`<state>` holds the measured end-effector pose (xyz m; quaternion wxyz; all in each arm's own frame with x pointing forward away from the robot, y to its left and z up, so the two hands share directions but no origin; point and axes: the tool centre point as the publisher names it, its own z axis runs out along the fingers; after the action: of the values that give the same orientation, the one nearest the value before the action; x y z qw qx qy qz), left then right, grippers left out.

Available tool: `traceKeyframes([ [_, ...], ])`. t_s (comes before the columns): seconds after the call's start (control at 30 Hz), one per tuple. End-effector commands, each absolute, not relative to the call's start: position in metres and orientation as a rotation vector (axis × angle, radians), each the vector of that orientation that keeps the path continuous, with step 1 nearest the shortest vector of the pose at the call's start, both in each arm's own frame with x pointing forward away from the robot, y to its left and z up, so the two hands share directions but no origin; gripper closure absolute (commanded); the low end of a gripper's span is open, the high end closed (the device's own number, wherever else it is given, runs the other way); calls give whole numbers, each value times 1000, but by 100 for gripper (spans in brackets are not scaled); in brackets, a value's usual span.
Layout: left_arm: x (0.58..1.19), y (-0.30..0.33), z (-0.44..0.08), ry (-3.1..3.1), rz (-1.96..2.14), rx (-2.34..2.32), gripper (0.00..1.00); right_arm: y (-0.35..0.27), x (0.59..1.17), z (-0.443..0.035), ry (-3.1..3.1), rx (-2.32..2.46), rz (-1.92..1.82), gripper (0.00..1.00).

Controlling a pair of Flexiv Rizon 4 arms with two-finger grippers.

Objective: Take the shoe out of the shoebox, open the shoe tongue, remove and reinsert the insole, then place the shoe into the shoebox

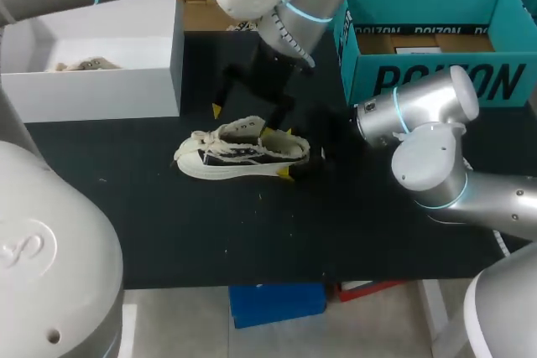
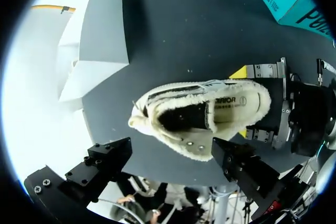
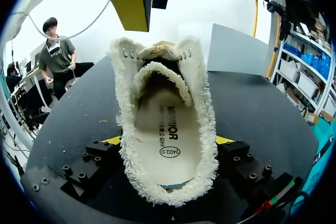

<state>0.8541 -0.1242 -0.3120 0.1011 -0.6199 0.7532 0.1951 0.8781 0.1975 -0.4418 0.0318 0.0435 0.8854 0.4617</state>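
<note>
So the first step is done: the shoe [image 1: 242, 155] is out and lies on its sole on the black table [image 1: 252, 241], in front of the white box [image 1: 92, 90] and well apart from it, toe pointing to my left. The right gripper [image 3: 168, 140] is clamped on the heel end, one yellow pad pressed to each side of the fleecy collar, steadying the shoe where it stands. The left gripper [image 2: 170, 153] hangs above the shoe with its fingers spread wide and nothing between them, touching nothing that I can make out. The mouth of the shoe gapes open, and the tongue [image 3: 160, 74] sits curled up toward the laces, so the opening step looks at least partly done. The insole [image 3: 167, 124] lies flat inside, printed face up, seemingly seated (whether it has already been out and back in, these views cannot say). My judgement is that the work stands somewhere in the middle: either the insole is yet to be lifted by the free left gripper, or it is back in and only the return remains. What is certainly left is putting the shoe into the box, which holds something pale that I cannot identify.
</note>
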Motion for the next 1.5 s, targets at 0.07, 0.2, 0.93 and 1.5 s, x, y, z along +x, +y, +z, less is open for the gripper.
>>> traceKeyframes([
  [0.07, 855, -138, -332, 2201, 625, -1803, 0, 200, 879, -444, 2728, 137, 1419, 100],
  [0.2, 856, -139, -342, 2185, 638, -1786, 0, 200, 879, -444, 2728, 137, 1419, 100],
  [0.93, 861, -130, -378, 2061, 658, -1730, 0, 200, 879, -444, 2728, 137, 1419, 100],
  [1.5, 862, -126, -373, 2075, 644, -1724, 100, 200, 879, -444, 2728, 137, 1419, 100],
])
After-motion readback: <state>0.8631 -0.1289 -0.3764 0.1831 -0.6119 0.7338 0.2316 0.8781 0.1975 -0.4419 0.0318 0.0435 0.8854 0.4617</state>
